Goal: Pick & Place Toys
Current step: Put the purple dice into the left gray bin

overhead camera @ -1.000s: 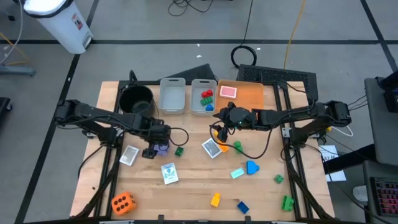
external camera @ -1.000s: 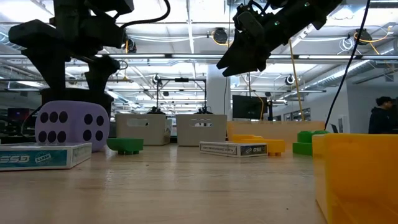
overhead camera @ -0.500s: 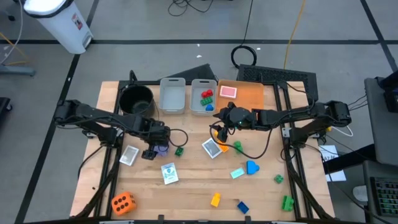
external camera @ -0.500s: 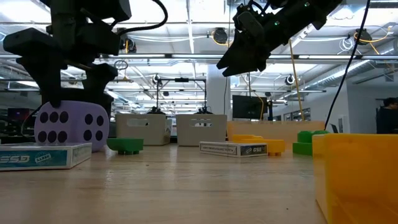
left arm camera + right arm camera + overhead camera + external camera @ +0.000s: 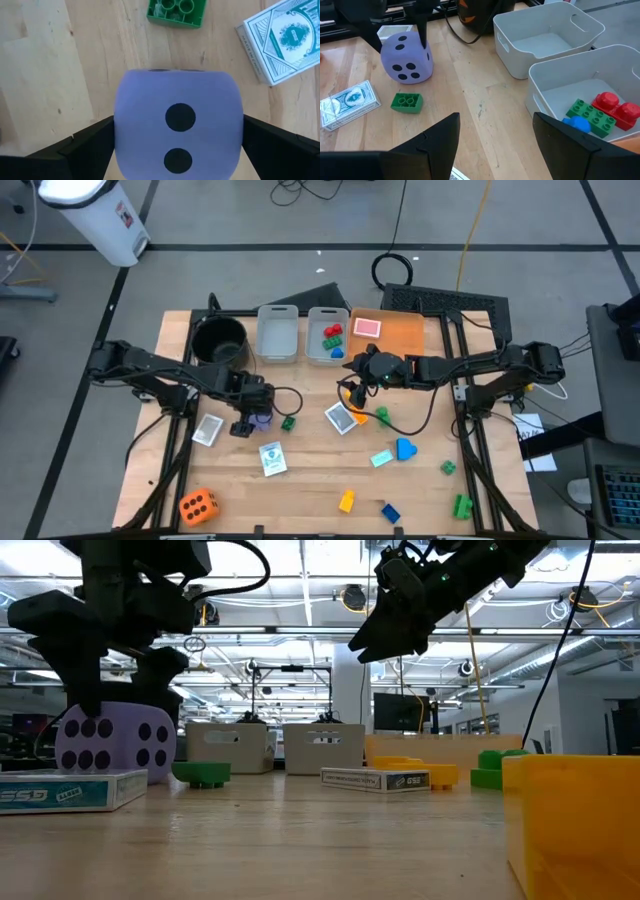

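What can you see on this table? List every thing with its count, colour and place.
purple die: 1, purple, centre-left, between the left fingers
orange die: 1, orange, lower-left corner in the high view
card packs: 3, white-blue, mid-table
red card: 1, red, on the tray
loose bricks: several, green, blue, yellow, centre and right
grey bins: 2, grey, back edge; one holds bricks
black pot: 1, black, beside the bins
orange tray: 1, orange, back right
left gripper: open, straddling the purple die
right gripper: open, raised mid-table
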Robot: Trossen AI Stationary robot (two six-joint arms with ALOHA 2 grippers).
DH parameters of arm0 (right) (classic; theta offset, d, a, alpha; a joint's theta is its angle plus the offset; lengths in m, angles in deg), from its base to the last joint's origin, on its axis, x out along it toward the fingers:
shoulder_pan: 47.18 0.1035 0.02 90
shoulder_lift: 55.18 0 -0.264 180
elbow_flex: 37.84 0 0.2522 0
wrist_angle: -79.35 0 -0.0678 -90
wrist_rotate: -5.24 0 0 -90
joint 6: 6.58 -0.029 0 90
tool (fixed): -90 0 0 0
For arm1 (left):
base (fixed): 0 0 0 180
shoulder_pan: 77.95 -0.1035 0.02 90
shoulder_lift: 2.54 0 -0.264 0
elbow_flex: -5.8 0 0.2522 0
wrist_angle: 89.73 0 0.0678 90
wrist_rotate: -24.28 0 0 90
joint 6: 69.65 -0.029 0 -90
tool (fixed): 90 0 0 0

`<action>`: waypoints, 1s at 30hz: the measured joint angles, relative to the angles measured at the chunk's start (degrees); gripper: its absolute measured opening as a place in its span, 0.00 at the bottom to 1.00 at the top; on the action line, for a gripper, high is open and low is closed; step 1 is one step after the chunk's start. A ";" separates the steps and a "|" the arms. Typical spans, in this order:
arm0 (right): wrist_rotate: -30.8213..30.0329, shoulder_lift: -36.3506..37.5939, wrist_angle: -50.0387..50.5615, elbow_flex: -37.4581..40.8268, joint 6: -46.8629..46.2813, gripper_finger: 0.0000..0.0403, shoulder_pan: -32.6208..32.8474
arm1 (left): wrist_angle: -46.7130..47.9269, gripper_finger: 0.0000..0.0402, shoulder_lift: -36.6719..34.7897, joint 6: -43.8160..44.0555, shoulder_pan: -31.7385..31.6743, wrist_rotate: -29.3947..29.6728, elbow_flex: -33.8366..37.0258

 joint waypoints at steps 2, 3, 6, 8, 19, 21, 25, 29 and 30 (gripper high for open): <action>0.01 0.00 0.02 0.00 -0.01 0.60 0.00 | -0.08 1.00 0.01 1.66 -0.02 -0.16 0.43; 0.01 0.00 0.00 0.00 -0.02 0.60 0.00 | -0.07 1.00 0.02 2.43 -0.02 -0.16 0.45; 0.00 0.00 0.00 0.00 -0.02 0.60 0.00 | 0.08 1.00 0.04 2.98 -0.04 -0.56 0.51; 0.00 0.00 0.00 0.00 -0.02 0.60 0.00 | 0.09 1.00 0.07 2.76 0.07 -0.55 0.51; 0.20 0.00 0.00 0.00 -1.73 0.60 0.00 | -0.81 1.00 0.15 0.15 0.07 1.08 0.57; 0.20 0.00 0.00 0.00 -1.73 0.60 0.00 | -1.03 1.00 0.15 0.19 0.07 1.25 0.62; 0.22 0.00 0.00 0.00 -1.75 0.60 0.00 | -1.55 1.00 0.15 1.92 0.09 1.42 0.62; 0.22 0.00 0.01 0.00 -1.75 0.60 0.00 | -2.01 1.00 0.17 4.82 0.09 1.62 0.64; 0.22 0.00 0.00 0.00 -1.74 0.60 0.00 | -2.01 0.99 0.17 5.49 0.09 1.65 0.64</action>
